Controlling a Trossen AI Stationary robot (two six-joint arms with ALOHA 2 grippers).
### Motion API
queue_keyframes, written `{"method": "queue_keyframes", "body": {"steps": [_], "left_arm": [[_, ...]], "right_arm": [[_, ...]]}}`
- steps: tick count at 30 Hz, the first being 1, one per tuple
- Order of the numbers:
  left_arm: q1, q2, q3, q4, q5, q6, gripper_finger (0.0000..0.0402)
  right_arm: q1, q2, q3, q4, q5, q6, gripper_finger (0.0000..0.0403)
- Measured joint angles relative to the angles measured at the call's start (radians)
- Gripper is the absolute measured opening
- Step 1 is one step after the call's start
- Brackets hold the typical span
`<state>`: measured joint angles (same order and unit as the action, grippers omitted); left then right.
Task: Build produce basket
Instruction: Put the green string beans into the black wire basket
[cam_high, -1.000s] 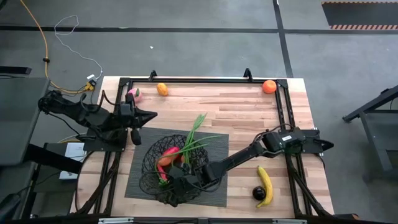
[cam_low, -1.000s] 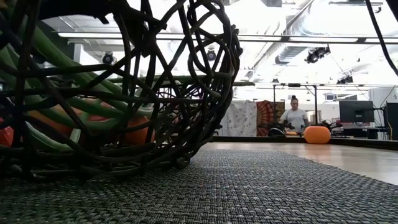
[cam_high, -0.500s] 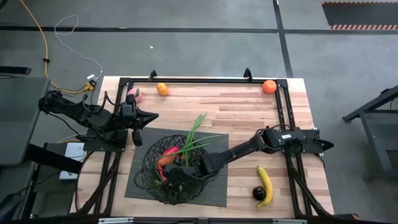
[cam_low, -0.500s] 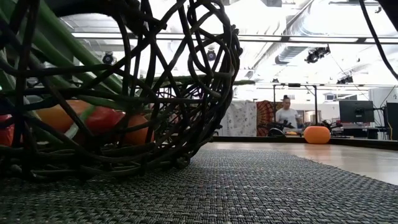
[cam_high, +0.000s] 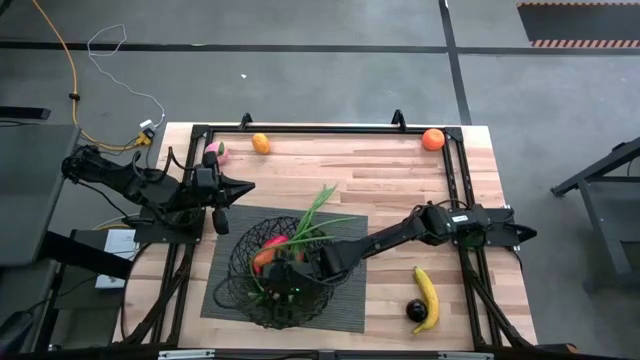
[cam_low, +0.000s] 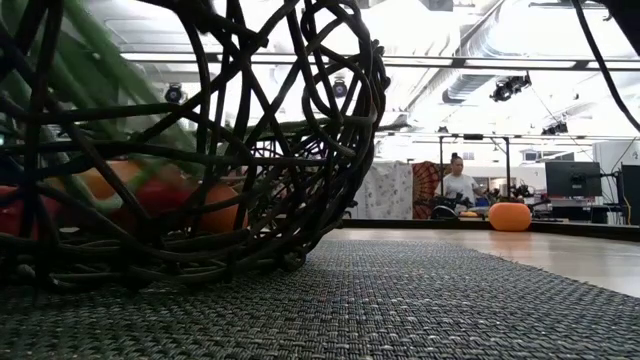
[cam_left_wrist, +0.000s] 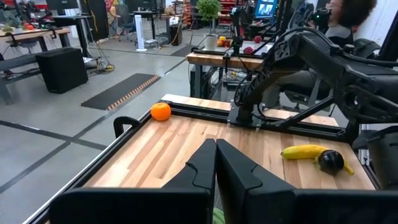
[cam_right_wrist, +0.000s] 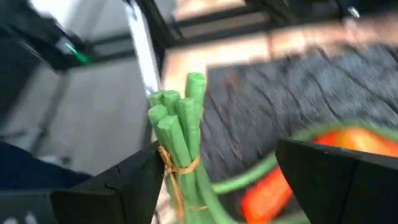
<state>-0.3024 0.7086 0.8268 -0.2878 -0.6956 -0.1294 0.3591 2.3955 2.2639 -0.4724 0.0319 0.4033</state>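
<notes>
The black wire basket (cam_high: 245, 290) stands on the dark ribbed mat (cam_high: 345, 310). A red pepper (cam_high: 272, 243) and an orange piece (cam_high: 262, 259) lie in it, and they show through the mesh in the low view (cam_low: 165, 195). The green beans (cam_high: 318, 205), tied with a band, lean over the basket's far rim. Their cut ends (cam_right_wrist: 180, 134) stand between the open fingers of my right gripper (cam_right_wrist: 217, 152), which reaches into the basket (cam_high: 290, 283). My left gripper (cam_high: 243, 185) waits shut at the table's left, above the wood. My right gripper stands open around the tied cut end of the green beans (cam_right_wrist: 177, 165). The bundle lies close beside one finger (cam_right_wrist: 124, 183). I cannot tell whether they touch.
On the bare wood lie an orange (cam_high: 260, 143) and a pink peach (cam_high: 215, 152) at the far left, and another orange (cam_high: 432, 139) at the far right. A banana (cam_high: 427, 298) and a dark round fruit (cam_high: 416, 311) lie at the near right. A person (cam_low: 460, 185) stands far behind the table.
My right gripper has opened inside the basket and let go of the green beans. It has drawn back a little toward the table's far edge. The beans have shifted in the basket and stay leaning over its far rim.
</notes>
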Motion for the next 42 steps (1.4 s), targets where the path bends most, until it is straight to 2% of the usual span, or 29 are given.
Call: {"method": "queue_keyframes", "body": {"steps": [9, 13, 16, 19, 23, 30, 33, 36, 40, 42], "left_arm": [[0.000, 0.000, 0.000, 0.000, 0.000, -0.002, 0.0000], [0.000, 0.000, 0.000, 0.000, 0.000, 0.001, 0.0000], [0.000, 0.000, 0.000, 0.000, -0.016, 0.001, 0.0000], [0.000, -0.003, 0.000, 0.000, -0.026, 0.001, 0.0000], [0.000, -0.028, 0.000, 0.000, -0.026, 0.001, 0.0000], [0.000, -0.097, 0.000, -0.007, -0.019, 0.001, 0.0000], [0.000, -0.124, 0.000, -0.008, -0.014, 0.001, 0.0000], [0.000, -0.140, 0.000, -0.007, -0.014, 0.001, 0.0000], [0.000, -0.148, 0.000, -0.008, 0.018, 0.001, 0.0000], [0.000, -0.147, 0.000, -0.008, 0.037, 0.001, 0.0000]], "right_arm": [[-0.032, -0.001, -0.002, 0.230, 0.083, -0.029, 0.0284], [-0.047, -0.001, 0.000, 0.219, 0.144, -0.047, 0.0284], [-0.059, -0.013, 0.006, 0.195, 0.151, -0.080, 0.0284], [-0.060, -0.049, 0.006, 0.084, 0.149, -0.107, 0.0284], [-0.059, -0.125, 0.006, -0.152, 0.154, -0.124, 0.0284], [-0.034, -0.269, -0.044, -0.614, 0.317, -0.032, 0.0279], [0.000, -0.356, -0.180, -0.703, 0.376, 0.080, 0.0272], [0.043, -0.485, -0.415, -0.653, 0.408, 0.264, 0.0266], [0.108, -0.685, -0.778, -0.456, 0.427, 0.624, 0.0264], [0.135, -0.775, -0.957, -0.276, 0.448, 0.844, 0.0264]]}}
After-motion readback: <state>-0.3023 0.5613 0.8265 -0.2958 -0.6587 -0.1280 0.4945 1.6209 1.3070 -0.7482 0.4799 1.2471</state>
